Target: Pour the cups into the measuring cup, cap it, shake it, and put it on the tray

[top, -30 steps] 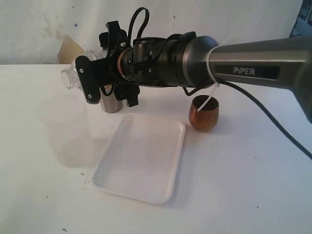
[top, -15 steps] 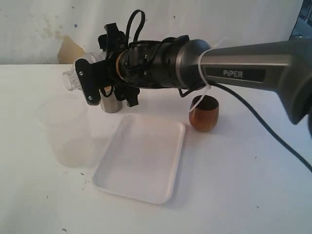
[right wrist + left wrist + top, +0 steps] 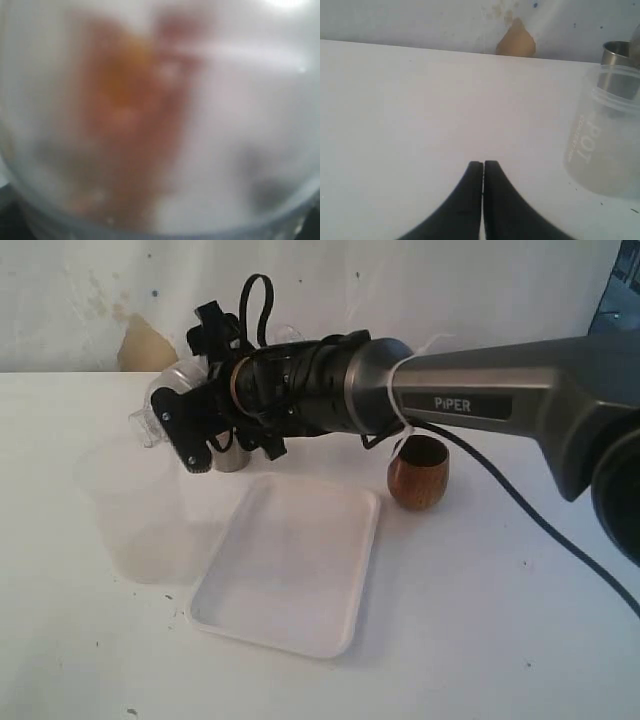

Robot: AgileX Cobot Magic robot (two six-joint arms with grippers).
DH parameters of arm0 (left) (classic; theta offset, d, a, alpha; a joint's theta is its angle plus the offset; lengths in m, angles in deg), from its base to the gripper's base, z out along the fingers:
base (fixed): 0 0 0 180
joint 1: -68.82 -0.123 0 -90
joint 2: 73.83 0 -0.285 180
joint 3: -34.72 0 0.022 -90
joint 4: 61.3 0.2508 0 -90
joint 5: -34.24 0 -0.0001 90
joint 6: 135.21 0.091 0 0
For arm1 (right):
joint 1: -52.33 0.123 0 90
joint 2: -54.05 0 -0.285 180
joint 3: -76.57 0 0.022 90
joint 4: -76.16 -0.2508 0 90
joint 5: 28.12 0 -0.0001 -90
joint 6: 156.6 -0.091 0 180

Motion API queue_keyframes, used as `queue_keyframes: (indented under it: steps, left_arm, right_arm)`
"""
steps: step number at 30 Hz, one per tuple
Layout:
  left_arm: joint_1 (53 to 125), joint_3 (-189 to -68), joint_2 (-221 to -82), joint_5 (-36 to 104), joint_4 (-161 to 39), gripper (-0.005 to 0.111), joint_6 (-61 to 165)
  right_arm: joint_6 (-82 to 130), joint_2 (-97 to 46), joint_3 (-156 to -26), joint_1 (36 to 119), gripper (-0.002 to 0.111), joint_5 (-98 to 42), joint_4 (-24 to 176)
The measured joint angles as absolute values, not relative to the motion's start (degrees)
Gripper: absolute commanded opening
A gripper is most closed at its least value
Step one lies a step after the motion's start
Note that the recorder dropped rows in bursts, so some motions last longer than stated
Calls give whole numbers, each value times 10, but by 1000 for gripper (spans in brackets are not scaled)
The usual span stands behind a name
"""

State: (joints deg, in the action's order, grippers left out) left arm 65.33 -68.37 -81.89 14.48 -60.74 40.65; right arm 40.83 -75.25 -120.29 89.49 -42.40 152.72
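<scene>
Grips a narrow-necked vessel (image 3: 150,412) sideways with the right gripper (image 3: 178,420), jaws clamped wide on its clear body, between ten and eleven o'clock of the tray (image 3: 290,570). Finds the steel tumbler (image 3: 232,456) at eleven o'clock, the wooden cup (image 3: 418,472) at two. Shows the left gripper (image 3: 483,167) with jaws pressed together over the white table (image 3: 395,125).

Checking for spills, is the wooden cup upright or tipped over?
Upright: the wooden cup stands on its base, open mouth facing up.
</scene>
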Motion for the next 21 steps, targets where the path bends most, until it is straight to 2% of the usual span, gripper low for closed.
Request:
queue_keyframes:
  steps: [21]
  left_arm:
    - [653,-684,-819,145,-607,1,406]
  right_arm:
    - [409,-734,-1203,896,0,-421,1576]
